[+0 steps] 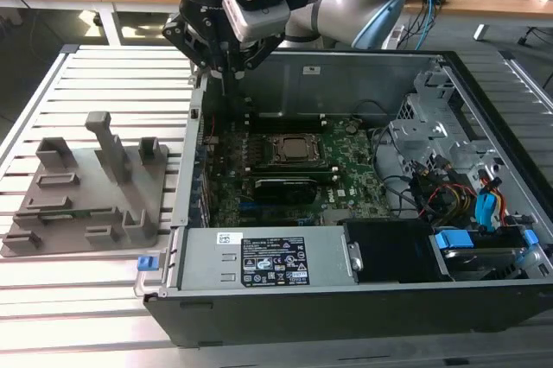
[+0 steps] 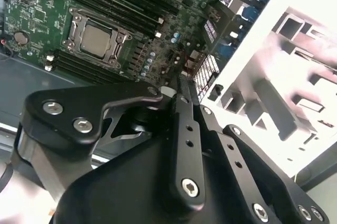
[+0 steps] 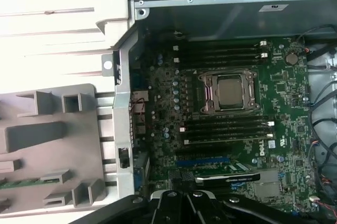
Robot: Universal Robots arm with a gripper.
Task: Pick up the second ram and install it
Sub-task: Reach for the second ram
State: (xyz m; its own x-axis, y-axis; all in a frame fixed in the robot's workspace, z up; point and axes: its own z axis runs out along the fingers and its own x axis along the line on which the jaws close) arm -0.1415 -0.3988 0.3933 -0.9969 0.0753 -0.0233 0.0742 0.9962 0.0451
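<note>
The second ram (image 3: 13,183), a thin green stick, lies in a slot of the grey tray (image 3: 47,134) beside the computer case. My gripper (image 1: 226,74) hangs above the case's back corner on the exterior view's left, over the motherboard's (image 1: 346,178) edge. Its black fingers (image 2: 179,84) are shut together, and I see nothing between them. In the first wrist view the gripper (image 3: 184,197) sits over the board's expansion-slot end, well apart from the ram. Dark memory slots (image 3: 226,129) run on both sides of the CPU socket (image 3: 229,91).
The open case's metal wall (image 3: 122,129) stands between the tray (image 1: 86,187) and the motherboard. The tray has upright posts (image 1: 108,143). A power supply (image 1: 259,260) lies along the case's front, and cables and drive bays (image 1: 467,204) are at the exterior view's right.
</note>
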